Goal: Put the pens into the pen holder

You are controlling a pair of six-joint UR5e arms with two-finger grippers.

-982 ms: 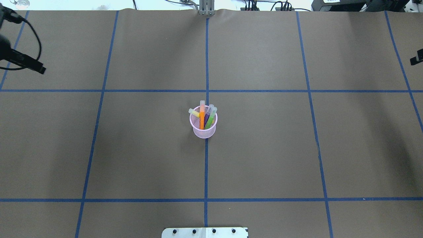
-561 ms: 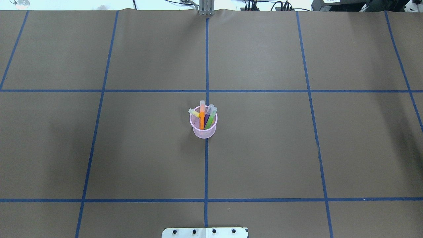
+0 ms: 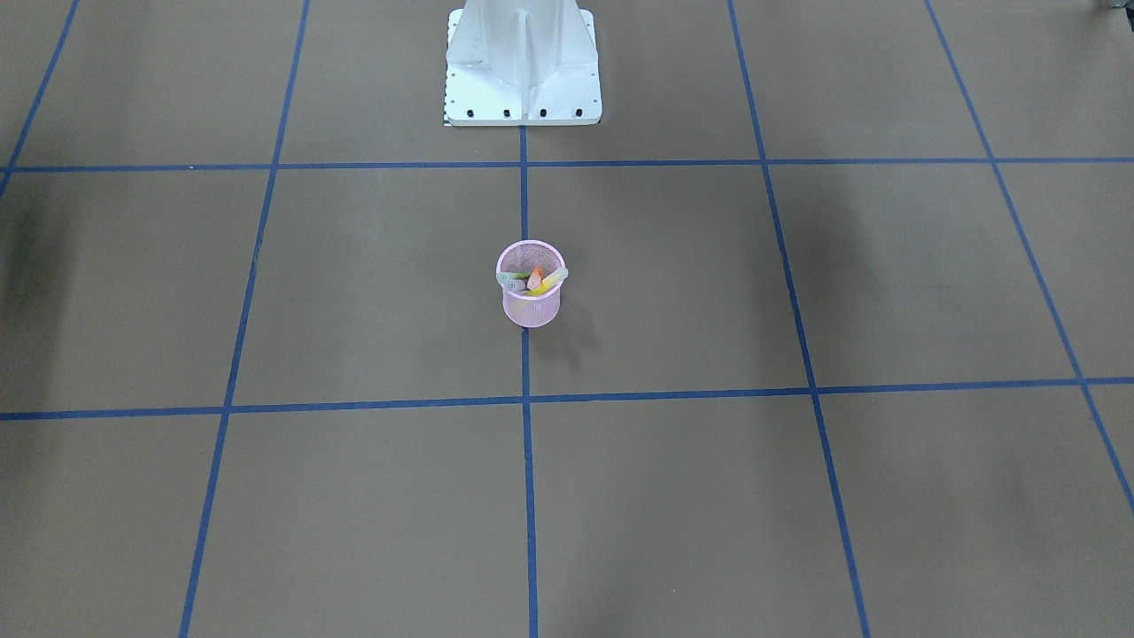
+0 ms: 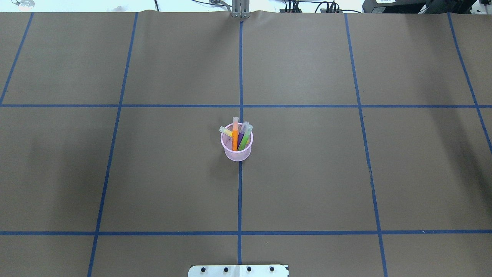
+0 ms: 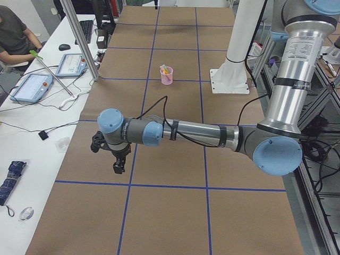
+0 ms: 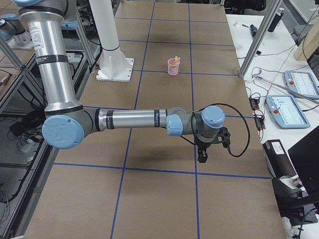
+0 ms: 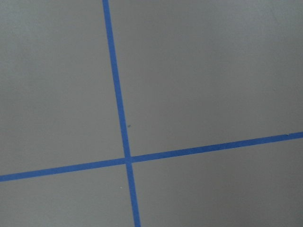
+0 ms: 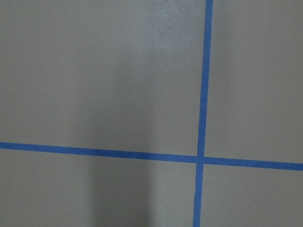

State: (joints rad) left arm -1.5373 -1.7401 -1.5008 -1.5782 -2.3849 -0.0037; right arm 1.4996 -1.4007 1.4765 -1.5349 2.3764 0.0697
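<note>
All four pens (image 4: 235, 139) stand caps-up in the pink mesh pen holder (image 4: 237, 154). The left gripper (image 5: 118, 167) and right gripper (image 6: 202, 157) flank it, well apart. Whether either gripper is parted or closed cannot be told.

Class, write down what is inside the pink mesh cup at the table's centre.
Inside the pen holder lean four pens: the orange pen, yellow pen, purple pen and green pen, caps above the rim. Their lower ends and the cup's floor are covered.
</note>
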